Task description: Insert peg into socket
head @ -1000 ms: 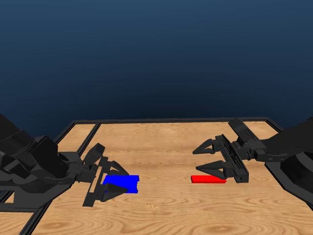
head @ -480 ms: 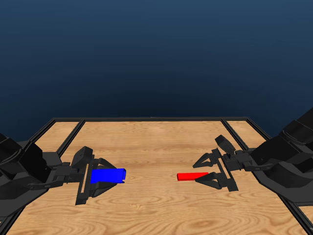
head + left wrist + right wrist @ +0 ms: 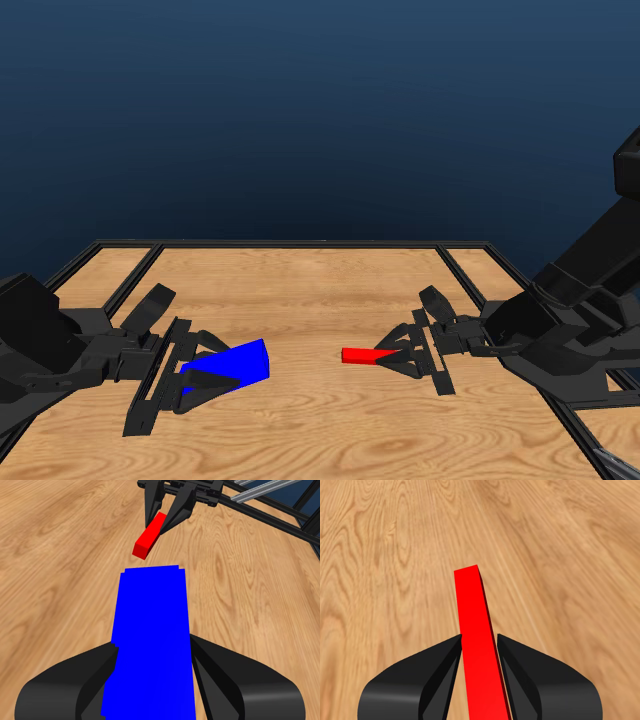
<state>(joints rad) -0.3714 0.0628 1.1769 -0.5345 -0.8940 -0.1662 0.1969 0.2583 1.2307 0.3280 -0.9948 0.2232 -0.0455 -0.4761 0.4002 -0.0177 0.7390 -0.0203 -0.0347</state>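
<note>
- The peg (image 3: 362, 355) sits clamped between the jaws of the right gripper (image 3: 400, 352), its free end pointing toward the middle of the table (image 3: 320, 300).
- The socket (image 3: 236, 363) is pinched by the left gripper (image 3: 205, 372), its far end tilted upward, well apart from the peg.
- In the left wrist view, the peg (image 3: 149, 534) lies beyond the socket (image 3: 150, 645) but skewed off its axis.
- To do this well, I judge both arms should level their pieces and line up the long axes before closing the gap slowly.
- The surface is bare wood grain inside a black frame (image 3: 300, 243); beyond it is plain dark blue.
</note>
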